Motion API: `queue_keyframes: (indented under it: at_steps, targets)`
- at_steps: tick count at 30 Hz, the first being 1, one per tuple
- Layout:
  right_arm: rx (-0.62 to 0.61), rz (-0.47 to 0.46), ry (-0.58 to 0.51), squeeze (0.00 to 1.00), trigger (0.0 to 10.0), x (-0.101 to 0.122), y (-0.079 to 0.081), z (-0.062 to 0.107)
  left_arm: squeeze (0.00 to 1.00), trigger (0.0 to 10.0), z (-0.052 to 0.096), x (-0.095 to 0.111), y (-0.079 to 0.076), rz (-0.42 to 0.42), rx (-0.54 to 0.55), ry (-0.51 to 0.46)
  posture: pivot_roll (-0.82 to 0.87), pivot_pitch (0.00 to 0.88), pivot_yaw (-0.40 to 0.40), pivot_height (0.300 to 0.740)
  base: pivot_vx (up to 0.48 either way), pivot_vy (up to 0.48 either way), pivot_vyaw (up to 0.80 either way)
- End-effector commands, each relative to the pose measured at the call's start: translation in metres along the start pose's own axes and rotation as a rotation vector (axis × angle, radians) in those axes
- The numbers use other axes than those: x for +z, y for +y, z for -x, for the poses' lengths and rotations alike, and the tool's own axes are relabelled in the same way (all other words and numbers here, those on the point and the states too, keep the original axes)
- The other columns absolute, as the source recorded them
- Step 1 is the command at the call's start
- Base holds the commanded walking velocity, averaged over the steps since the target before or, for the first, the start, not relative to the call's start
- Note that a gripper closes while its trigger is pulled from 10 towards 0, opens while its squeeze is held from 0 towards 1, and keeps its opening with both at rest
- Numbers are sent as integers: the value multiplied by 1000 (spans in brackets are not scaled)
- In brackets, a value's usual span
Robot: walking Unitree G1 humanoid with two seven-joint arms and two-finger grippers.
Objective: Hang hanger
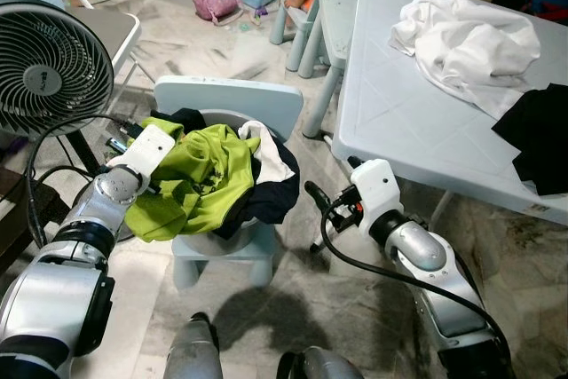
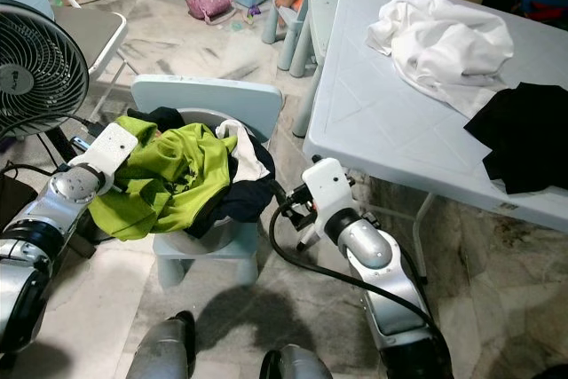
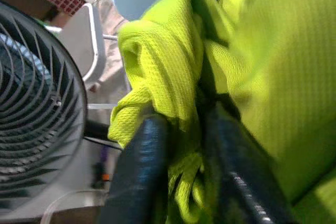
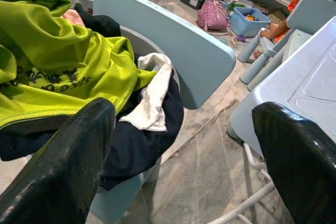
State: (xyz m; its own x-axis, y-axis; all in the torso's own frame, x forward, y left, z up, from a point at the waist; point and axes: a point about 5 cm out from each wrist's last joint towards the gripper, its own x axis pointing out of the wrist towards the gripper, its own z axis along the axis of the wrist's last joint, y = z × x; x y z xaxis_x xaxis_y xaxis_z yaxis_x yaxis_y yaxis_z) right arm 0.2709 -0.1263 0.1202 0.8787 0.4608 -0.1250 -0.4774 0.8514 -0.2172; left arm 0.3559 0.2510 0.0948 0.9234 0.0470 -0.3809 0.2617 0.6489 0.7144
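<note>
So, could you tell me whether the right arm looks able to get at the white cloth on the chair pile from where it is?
Probably yes: the right gripper is open beside the chair, with bare floor between it and the white cloth on top.

Fan point(image 1: 44, 64) beside chair point(image 1: 232, 104); 2 garments on table point(image 1: 399, 122).

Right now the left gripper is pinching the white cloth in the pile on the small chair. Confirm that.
Not quite: the left gripper is pinching the lime-green shirt, not the white cloth. The left wrist view shows green fabric between its fingers. The pile does sit on the small chair.
</note>
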Motion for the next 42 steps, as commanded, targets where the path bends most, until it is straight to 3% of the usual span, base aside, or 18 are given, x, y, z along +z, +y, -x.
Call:
queue_keyframes:
  at_steps: [1, 5, 8, 11, 16, 18, 22, 23, 24, 30, 31, 35, 42]
  targets:
    - [-29, 11, 18, 0, 10000, -3, -6, 2, 1000, 10000, 2, -7, -4, -66, -31, 16, -42, 94, -100, 740, 0, 0, 0]
    - [-29, 10, 18, 0, 10000, -3, -5, 1, 1000, 10000, 4, -16, -1, -71, -25, 38, -36, 93, -101, 740, 0, 0, 0]
    - [-26, 9, 18, 0, 10000, -4, -4, 0, 1000, 10000, 7, -24, -8, 7, -91, 68, -31, 91, -103, 740, 0, 0, 0]
    - [-24, 8, 16, 0, 10000, -3, -4, -1, 1000, 10000, 8, -28, -12, 4, -118, 74, -30, 90, -104, 740, 0, 0, 0]
    - [-26, 8, 15, 0, 10000, -3, -4, -2, 1000, 10000, 8, -24, -8, 123, -83, 23, -29, 90, -106, 740, 0, 0, 0]
    - [-26, 8, 14, 0, 10000, -3, -4, -2, 1000, 0, 9, -26, -8, 153, -79, 25, -29, 90, -106, 740, 0, 0, 0]
    - [-28, 7, 10, 0, 10000, -2, -4, -3, 1000, 0, 10, -28, -10, 230, -69, 25, -29, 90, -106, 740, 0, 0, 0]
    - [-29, 8, 10, 0, 10000, -1, -4, -3, 867, 0, 10, -27, -8, 239, -55, 12, -29, 90, -106, 740, 0, 0, 0]
    - [-31, 8, 10, 0, 10000, -2, -4, -3, 0, 0, 10, -25, -6, 277, -42, -4, -28, 91, -105, 740, 0, 0, 0]
    - [-39, 5, 13, 0, 10000, -3, -6, -3, 0, 0, 10, -23, -8, 453, -26, -39, -28, 91, -105, 740, 0, 0, 0]
    - [-39, 5, 13, 0, 10000, -3, -6, -3, 0, 0, 10, -23, -8, 453, -26, -39, -28, 91, -105, 740, 0, 0, 0]
    - [-39, 1, 12, 0, 10000, -3, -4, -3, 0, 0, 10, -22, -17, 602, -21, -66, -26, 91, -104, 740, 0, 0, 0]
    - [-46, 1, 13, 0, 10000, -3, -6, -5, 0, 0, 11, -17, -15, 698, 39, -124, -23, 84, -103, 740, 0, 0, 0]
